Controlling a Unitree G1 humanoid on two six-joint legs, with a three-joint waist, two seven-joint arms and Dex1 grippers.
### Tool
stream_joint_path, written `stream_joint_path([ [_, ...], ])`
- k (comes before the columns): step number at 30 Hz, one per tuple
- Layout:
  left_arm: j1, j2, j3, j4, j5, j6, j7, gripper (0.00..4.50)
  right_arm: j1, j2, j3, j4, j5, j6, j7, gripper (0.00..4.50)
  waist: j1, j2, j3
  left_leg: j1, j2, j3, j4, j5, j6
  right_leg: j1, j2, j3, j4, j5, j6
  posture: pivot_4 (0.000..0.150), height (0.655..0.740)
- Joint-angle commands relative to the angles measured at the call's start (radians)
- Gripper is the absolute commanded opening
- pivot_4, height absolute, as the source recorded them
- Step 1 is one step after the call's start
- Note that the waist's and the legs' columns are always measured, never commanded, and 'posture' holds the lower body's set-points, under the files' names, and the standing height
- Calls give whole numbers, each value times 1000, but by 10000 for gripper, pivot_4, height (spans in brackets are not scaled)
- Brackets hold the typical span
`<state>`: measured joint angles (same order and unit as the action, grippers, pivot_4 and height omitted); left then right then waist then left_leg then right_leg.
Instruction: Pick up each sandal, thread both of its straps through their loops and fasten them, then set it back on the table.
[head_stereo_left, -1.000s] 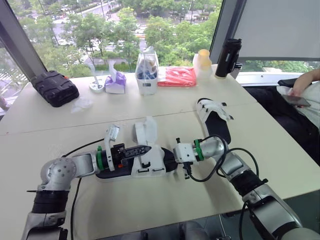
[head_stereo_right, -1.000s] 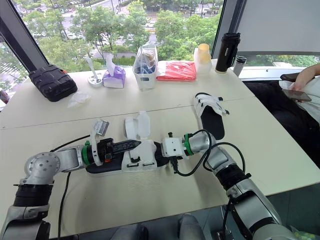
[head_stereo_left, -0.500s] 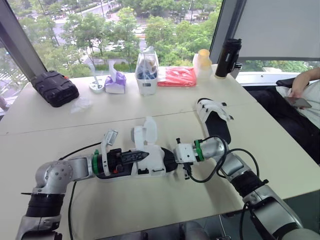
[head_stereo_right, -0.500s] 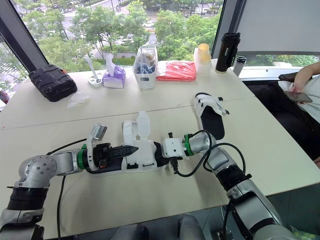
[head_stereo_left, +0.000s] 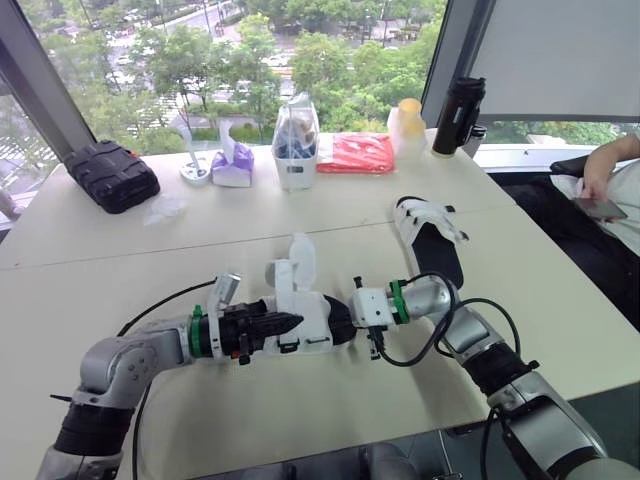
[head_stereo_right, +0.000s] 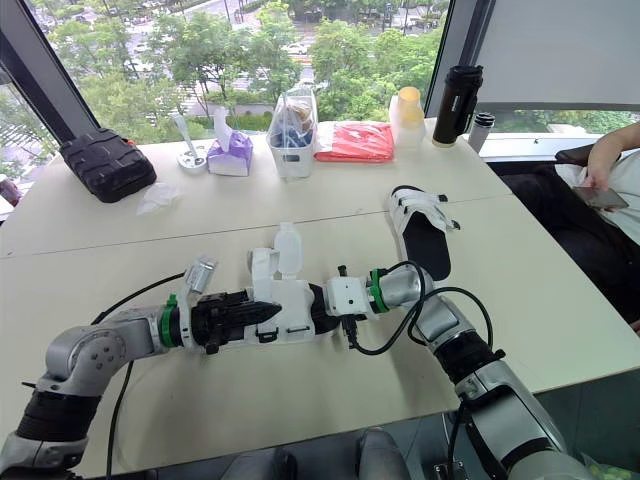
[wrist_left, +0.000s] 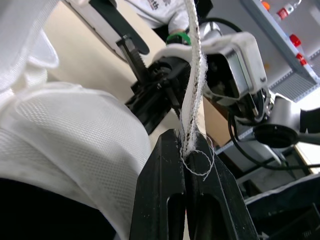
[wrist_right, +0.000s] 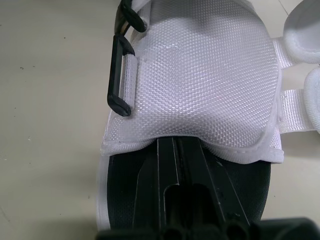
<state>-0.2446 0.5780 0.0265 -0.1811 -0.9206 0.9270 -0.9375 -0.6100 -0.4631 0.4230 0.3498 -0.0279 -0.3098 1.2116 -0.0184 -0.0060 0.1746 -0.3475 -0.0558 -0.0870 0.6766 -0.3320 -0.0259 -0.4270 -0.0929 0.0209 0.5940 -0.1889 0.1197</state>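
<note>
Working on the near sandal (head_stereo_left: 310, 312), low on the worktop (head_stereo_left: 300, 420), between both arms. At the sandal's left side, pinching the edge of a white strap (wrist_left: 192, 75) with the left tool (wrist_left: 184, 145), clamped tight on the webbing. At the sandal's right end, bracing with the right tool (wrist_right: 175, 145), closed and tucked under the mesh upper onto the black footbed; cannot tell whether gripping or only pressing. Judging this as mid-threading, with the black loops (wrist_right: 120, 75) on the upper's edge empty. Next, probably: steer the strap tip across to a loop, feed it through and fold it back, keeping the sandal pinned throughout. Well right of the near sandal and farther back, noting the second sandal (head_stereo_left: 430, 235); cannot tell how its straps stand.
</note>
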Motion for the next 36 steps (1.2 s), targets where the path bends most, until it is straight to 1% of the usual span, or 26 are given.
stream_joint_path([
  [1,24,30,-7,-45,34,-32,-33,352,40,-13,58,27,-61,23,25,0,0,0,0,0,0,0,0,0,0,0,0,0,0,0,0,1500,7400],
  [7,44,50,-15,-53,83,-69,-46,352,41,-12,60,28,-61,22,25,0,-1,0,0,0,0,0,-1,0,0,0,0,0,0,-1,-2,1500,7400],
  [8,47,52,-8,-49,86,-75,-48,2855,40,-11,60,31,-62,20,24,0,-1,0,0,0,0,0,-1,0,0,0,0,0,0,-1,-2,1500,7400],
  [10,54,61,12,-52,87,-84,-54,9277,40,-10,62,35,-64,18,23,0,-1,0,0,0,0,0,-1,0,0,0,0,0,0,-1,-2,1500,7400],
  [11,60,71,19,-59,85,-84,-57,13637,40,-10,62,35,-64,17,23,0,-1,0,0,0,0,0,-1,0,0,0,0,0,0,-1,-2,1500,7400],
  [14,76,96,55,-97,53,-72,-65,29224,38,-12,61,39,-65,15,23,0,-1,0,0,0,0,0,-1,0,0,0,0,0,0,-2,-3,1500,7400],
  [16,88,115,88,-120,26,-60,-66,38583,39,-12,61,40,-65,13,24,0,-1,0,0,1,1,0,-1,0,0,0,0,0,0,-2,-3,1500,7400],
  [20,131,164,149,-166,-11,-44,-78,38583,39,-13,61,44,-66,10,24,0,-1,0,0,1,1,0,-1,0,0,0,0,0,1,-2,-3,1500,7400],
  [24,254,261,229,-242,-43,-34,-139,38583,38,-11,62,44,-64,9,26,0,-2,0,0,1,1,0,-3,0,1,0,0,0,0,-2,-4,1500,7400],
  [27,342,298,255,-284,-35,-55,-174,38583,35,-13,61,45,-63,7,28,0,-2,0,0,3,1,1,-4,0,1,0,0,0,0,-3,-4,1500,7400],
  [30,418,307,241,-308,23,-120,-197,38583,34,-15,61,49,-63,4,29,0,0,0,0,6,1,2,-9,0,1,1,-1,1,0,-3,-5,1500,7400],
  [33,440,257,184,-286,137,-245,-175,38583,33,-14,61,50,-63,5,29,0,2,0,0,8,1,1,-10,0,0,2,0,0,0,-5,-7,1500,7400],
  [36,435,182,93,-232,277,-390,-137,38583,32,-14,62,51,-66,3,27,0,2,0,0,8,1,2,-10,0,0,2,-1,0,0,-5,-7,1500,7400],
])
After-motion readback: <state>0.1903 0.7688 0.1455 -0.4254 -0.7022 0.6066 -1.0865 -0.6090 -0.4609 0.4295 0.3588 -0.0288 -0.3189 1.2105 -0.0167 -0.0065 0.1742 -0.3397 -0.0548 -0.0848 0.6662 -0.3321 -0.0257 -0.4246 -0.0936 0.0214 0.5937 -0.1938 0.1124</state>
